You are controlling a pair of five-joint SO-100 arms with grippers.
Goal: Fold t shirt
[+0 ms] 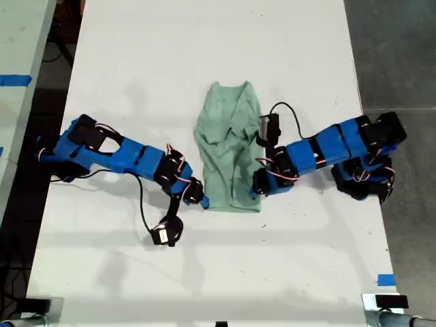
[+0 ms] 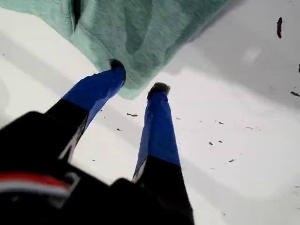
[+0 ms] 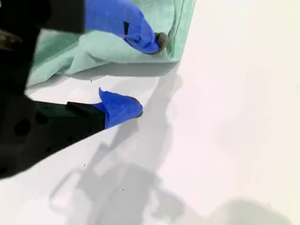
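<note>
Straddling the t shirt (image 1: 230, 146) hem at lower centre frame, my first claw (image 2: 137, 77) and second claw (image 3: 149, 75) gape open; closing shallow, either could slip off its corner.

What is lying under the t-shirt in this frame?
Only the white table shows around the t-shirt. Both open grippers sit at its hem corners; whether any finger is beneath the cloth cannot be seen.

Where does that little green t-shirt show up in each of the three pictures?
Exterior view: the t shirt lies mid-table between the two blue arms.
First wrist view: one corner of it, just ahead of my first tool.
Second wrist view: another corner, with one finger of my second tool over it.
Shared landmark: the white table.
</note>
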